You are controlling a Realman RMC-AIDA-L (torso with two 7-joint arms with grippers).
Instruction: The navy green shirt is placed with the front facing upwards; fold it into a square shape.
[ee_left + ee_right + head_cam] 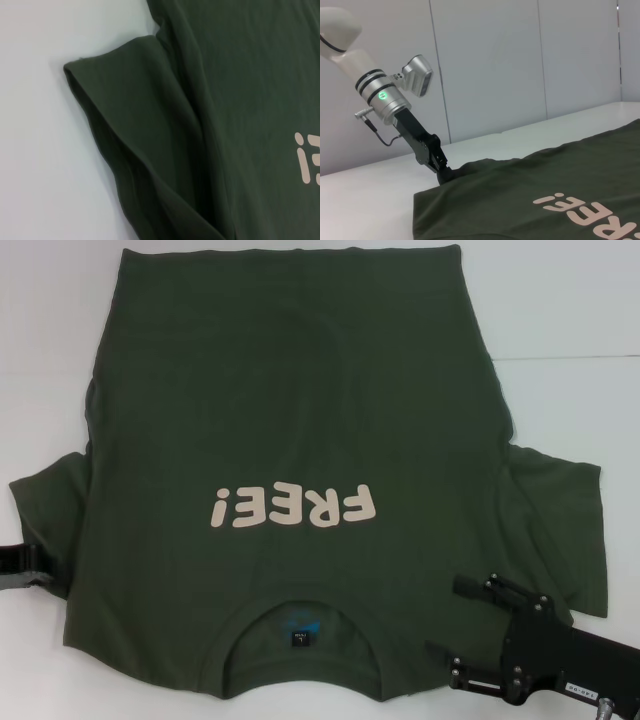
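Observation:
The navy green shirt (290, 410) lies spread flat on the white table, front up. Its cream "FREE!" lettering (292, 506) reads upside down from the head, and the collar with its dark label (300, 637) is at the near edge. My left gripper (25, 565) is at the tip of the left sleeve (135, 125). In the right wrist view the left gripper (442, 172) touches the cloth's edge. My right gripper (457, 627) stands open over the shirt's near right shoulder, beside the right sleeve (560, 530), with nothing between its fingers.
The white table (560, 300) extends beyond the shirt on every side, with a seam line (575, 358) at the right. Pale wall panels (520, 65) stand behind the table's far side.

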